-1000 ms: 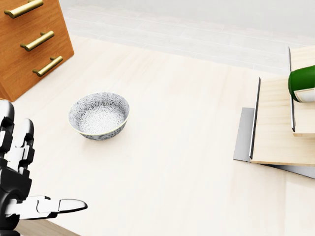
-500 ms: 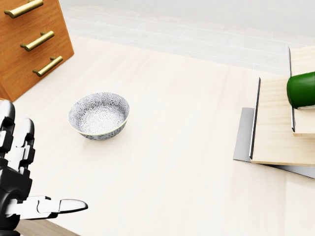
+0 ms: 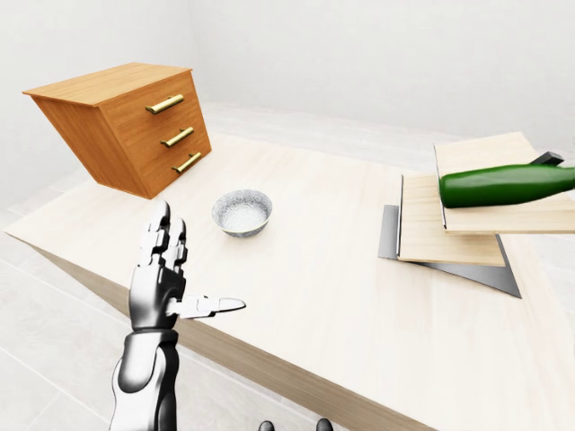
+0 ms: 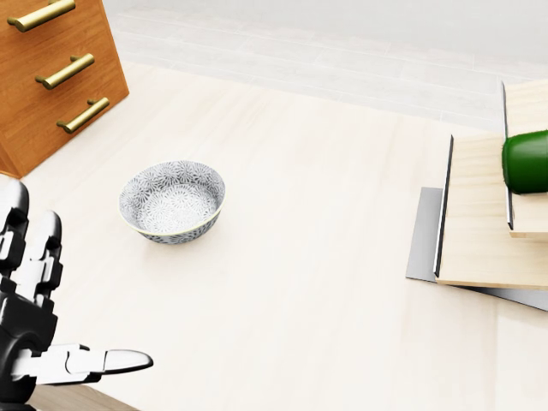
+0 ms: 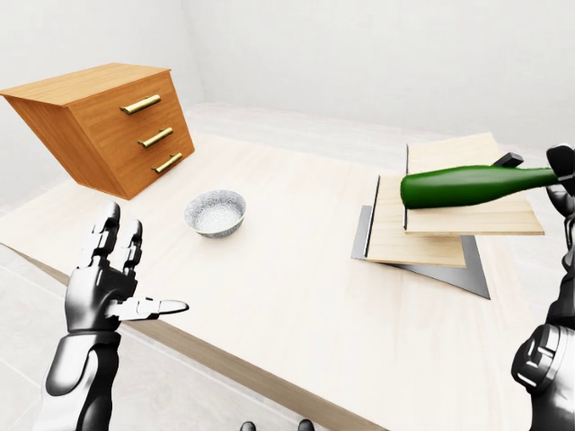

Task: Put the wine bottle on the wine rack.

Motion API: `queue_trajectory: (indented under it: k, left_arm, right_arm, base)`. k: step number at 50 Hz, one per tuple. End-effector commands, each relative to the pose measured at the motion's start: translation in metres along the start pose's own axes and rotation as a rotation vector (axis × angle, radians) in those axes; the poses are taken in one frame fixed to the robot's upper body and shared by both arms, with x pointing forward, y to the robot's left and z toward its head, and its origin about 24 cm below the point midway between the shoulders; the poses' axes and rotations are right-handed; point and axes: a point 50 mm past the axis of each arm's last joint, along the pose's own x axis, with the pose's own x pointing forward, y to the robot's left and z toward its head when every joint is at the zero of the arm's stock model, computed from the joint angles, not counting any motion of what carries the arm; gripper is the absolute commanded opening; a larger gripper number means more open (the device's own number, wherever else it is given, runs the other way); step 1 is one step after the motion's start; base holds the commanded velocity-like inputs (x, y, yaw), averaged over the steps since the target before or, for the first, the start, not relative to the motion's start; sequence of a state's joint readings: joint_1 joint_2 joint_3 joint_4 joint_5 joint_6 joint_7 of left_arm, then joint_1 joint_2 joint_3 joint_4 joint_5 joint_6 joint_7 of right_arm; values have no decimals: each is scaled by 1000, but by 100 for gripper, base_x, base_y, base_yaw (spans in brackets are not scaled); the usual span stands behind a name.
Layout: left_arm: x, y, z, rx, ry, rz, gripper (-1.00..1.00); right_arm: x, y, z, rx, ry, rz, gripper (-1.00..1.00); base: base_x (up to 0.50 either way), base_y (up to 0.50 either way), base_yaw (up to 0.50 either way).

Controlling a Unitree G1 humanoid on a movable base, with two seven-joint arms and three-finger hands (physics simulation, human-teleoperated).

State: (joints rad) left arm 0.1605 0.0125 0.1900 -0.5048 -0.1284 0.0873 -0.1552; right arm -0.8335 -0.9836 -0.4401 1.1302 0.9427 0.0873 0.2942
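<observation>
The green wine bottle [image 5: 467, 185] lies on its side just over the upper board of the wine rack [image 5: 429, 241], a stepped stack of pale wooden boards on a grey plate, at the right of the table. Its butt end shows at the right edge of the head view [image 4: 527, 163]. My right hand [image 5: 562, 180] is at the right edge of the right-eye view and closes round the bottle's neck. My left hand [image 3: 193, 269] is open and empty, fingers spread, over the table's near left edge, far from the bottle.
A patterned bowl [image 4: 172, 201] stands left of the table's middle. A tilted wooden drawer chest [image 3: 135, 126] with brass handles sits at the upper left. The table's near edge [image 3: 269, 355] runs diagonally below my left hand.
The bottle's butt end has sunk slightly towards the rack and turned, so its white label no longer shows. My left hand has dropped a little. The camera has not moved.
</observation>
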Motion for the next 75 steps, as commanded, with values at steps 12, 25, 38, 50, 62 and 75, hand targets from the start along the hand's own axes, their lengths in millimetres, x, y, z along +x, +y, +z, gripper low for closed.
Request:
queue_trajectory:
  k: [12, 25, 38, 50, 62, 75]
  left_arm:
    - [-1, 1, -6, 3, 26, 4, 100]
    - [-2, -2, -7, 2, 35, -3, 100]
    - [-3, -1, -9, 1, 44, -2, 100]
    - [-3, -2, -11, -1, 53, -5, 100]
    - [-4, -2, -12, -1, 57, -4, 100]
    - [-4, -2, -10, -3, 46, -5, 100]
  right_arm:
    - [-11, -24, -3, -7, 20, -65, 100]
    - [-20, -42, -15, -20, 73, -116, 100]
    - [-26, -52, -17, -23, 85, -148, 100]
    - [-27, -55, -9, -11, 61, -161, 100]
    - [-31, -59, 11, -12, 5, -153, 100]
    - [-43, -69, 33, -29, -61, -129, 100]
  base:
    - [0, 0, 0]
    - [0, 0, 0]
    - [0, 0, 0]
    - [0, 0, 0]
    - [0, 0, 0]
    - [0, 0, 0]
